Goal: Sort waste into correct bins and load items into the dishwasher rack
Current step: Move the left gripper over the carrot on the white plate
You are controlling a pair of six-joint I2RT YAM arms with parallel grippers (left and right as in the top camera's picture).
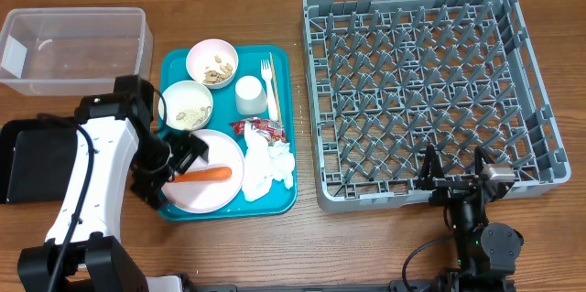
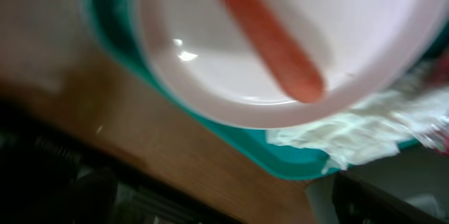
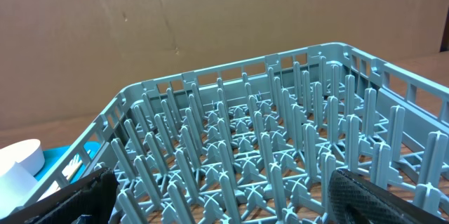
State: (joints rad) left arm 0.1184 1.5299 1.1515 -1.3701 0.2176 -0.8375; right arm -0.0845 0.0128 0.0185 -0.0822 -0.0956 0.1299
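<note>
Overhead: looks straight down on the whole bench [image 1: 275,246] from well above. Left wrist: hangs very close over the plate [image 2: 210,69] and teal tray [image 2: 280,161] at near left, blurred. Right wrist: sits low at near right, faces far across the rack [image 3: 280,140]. Plate, tray and rack also show overhead.

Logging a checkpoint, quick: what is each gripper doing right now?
Left gripper: open, empty, over the plate beside the carrot.
Right gripper: open, empty, at the near edge of the dishwasher rack.
</note>
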